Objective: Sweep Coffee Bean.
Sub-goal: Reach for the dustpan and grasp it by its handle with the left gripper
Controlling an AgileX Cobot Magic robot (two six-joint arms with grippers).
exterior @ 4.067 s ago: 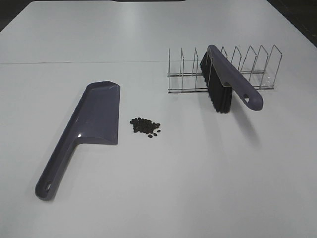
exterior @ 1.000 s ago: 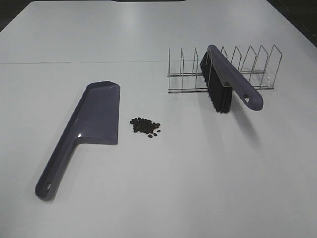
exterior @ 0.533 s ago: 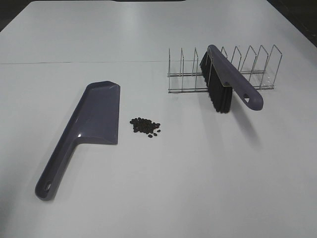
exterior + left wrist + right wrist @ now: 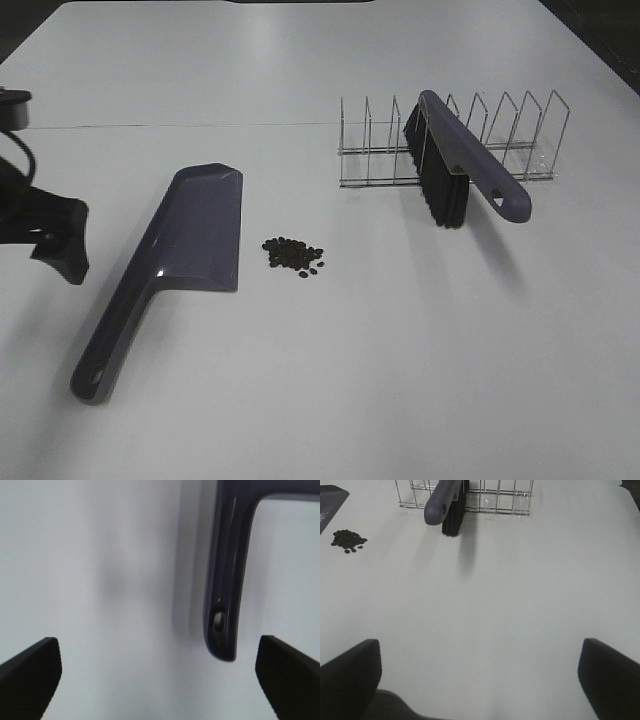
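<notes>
Entering view, left gripper (image 4: 58, 240) hovers beside the dustpan (image 4: 195, 235).

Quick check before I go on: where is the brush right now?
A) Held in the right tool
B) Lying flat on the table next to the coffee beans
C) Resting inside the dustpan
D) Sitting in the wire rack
D: the brush sits bristles-down in a slot of the wire rack, its handle end jutting out in front, apart from the coffee beans.

The purple dustpan (image 4: 190, 240) lies between the left end effector (image 4: 58, 250) and the coffee beans (image 4: 293, 255).
</notes>
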